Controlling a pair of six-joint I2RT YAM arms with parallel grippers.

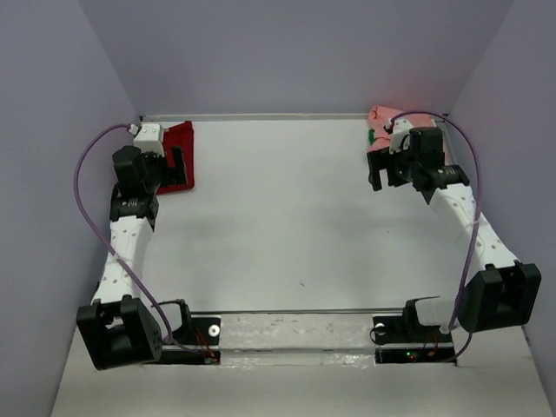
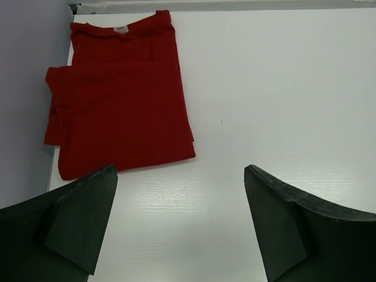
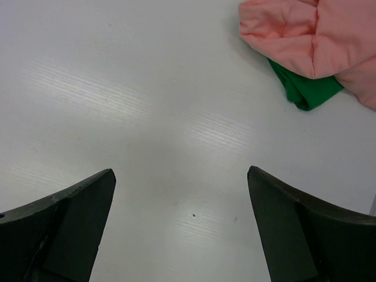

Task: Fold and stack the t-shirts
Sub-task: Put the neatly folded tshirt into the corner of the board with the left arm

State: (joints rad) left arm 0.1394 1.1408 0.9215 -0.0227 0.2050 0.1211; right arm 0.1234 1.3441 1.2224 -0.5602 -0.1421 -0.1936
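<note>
The left arm and right arm are skinned in white shells dotted with small dark specks, with chunky black joint housings fitted at the ends, fwiw. A lilac cable is run along each one. The left gripper and right gripper are fitted with matte, near-black wedge-shaped fingers.
</note>
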